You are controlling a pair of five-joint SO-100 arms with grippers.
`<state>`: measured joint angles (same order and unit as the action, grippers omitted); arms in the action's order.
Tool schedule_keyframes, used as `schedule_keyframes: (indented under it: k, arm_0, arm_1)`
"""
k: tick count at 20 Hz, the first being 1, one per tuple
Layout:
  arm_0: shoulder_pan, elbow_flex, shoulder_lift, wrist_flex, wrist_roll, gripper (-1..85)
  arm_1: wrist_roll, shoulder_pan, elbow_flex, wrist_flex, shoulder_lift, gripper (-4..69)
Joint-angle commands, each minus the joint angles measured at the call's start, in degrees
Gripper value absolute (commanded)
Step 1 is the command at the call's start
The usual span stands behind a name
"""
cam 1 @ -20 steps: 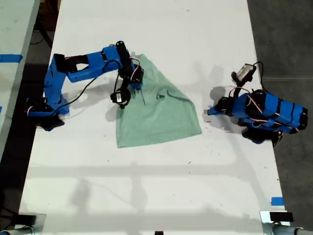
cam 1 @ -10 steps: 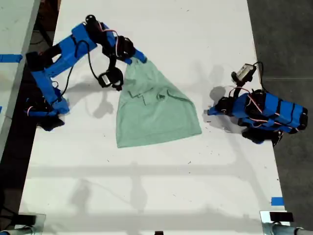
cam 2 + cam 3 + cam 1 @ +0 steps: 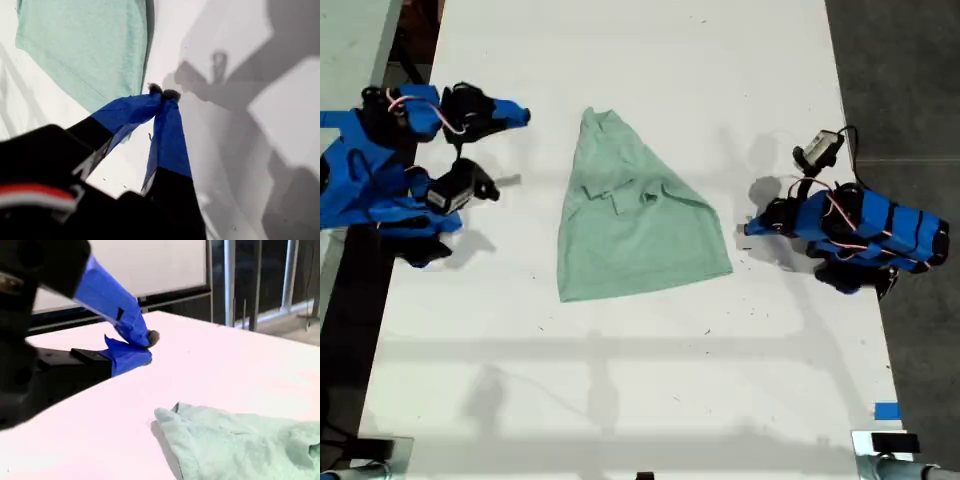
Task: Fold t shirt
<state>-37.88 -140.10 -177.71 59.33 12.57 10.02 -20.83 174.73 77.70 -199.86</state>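
The pale mint-green t shirt (image 3: 635,225) lies bunched into a rough triangle on the white table (image 3: 620,380), narrow end toward the far edge. My first gripper (image 3: 750,228) rests shut and empty on the table at the exterior view's right, just off the shirt's near corner (image 3: 85,45); its tips (image 3: 162,92) meet. My second gripper (image 3: 523,117) is at the exterior view's left, pulled back from the shirt, also shut and empty (image 3: 149,342). The shirt's wrinkled narrow end (image 3: 240,445) lies some way in front of it.
Dark floor borders the table at the exterior view's right, with blue tape (image 3: 887,410) near that edge. A second pale surface with blue tape (image 3: 340,118) stands at the exterior view's left. A window frame (image 3: 230,280) rises beyond the table's far edge.
My second gripper has let go of the shirt's narrow end and swung back to the exterior view's left. That end now lies on the table. The first arm has not moved.
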Motion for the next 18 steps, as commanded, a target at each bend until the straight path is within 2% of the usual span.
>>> schedule_keyframes:
  k: [1,3,5,7,9,10,15,16,18]
  arm_0:
    - [6.0,-20.7,-20.5,-5.2,-2.7,0.0]
    - [8.5,-34.6,-28.5,-8.7,-1.2,1.1]
    - [6.2,-46.1,-28.4,-12.0,1.0,3.4]
    - [1.8,-48.5,-28.5,-7.6,-1.4,5.2]
    - [-2.7,-48.5,-28.4,-5.3,-5.3,3.2]
    - [-5.6,-48.5,-28.4,-2.2,-9.3,-0.3]
    - [-6.0,-48.5,-28.4,-1.9,-9.5,-0.3]
    - [-6.2,-48.5,-28.4,-1.9,-9.1,-0.3]
    - [-9.3,-48.4,-28.4,-3.8,1.3,-0.3]
  arm_1:
    - [1.1,-0.4,3.2,-1.1,-0.7,0.8]
    - [1.2,-0.8,3.2,-1.1,-0.7,0.8]
    - [1.0,-0.8,3.2,-1.1,-0.7,0.8]
    - [0.9,-1.0,3.2,-1.1,-0.7,0.9]
    - [0.7,-0.7,3.2,-1.1,-0.6,0.9]
    - [0.7,-0.7,3.2,-1.1,-0.6,0.9]
    - [0.5,-1.0,3.2,-1.1,-0.6,0.9]
    - [0.5,-1.0,3.2,-1.1,-0.6,0.9]
    - [0.9,-1.3,3.2,-1.1,-0.6,0.9]
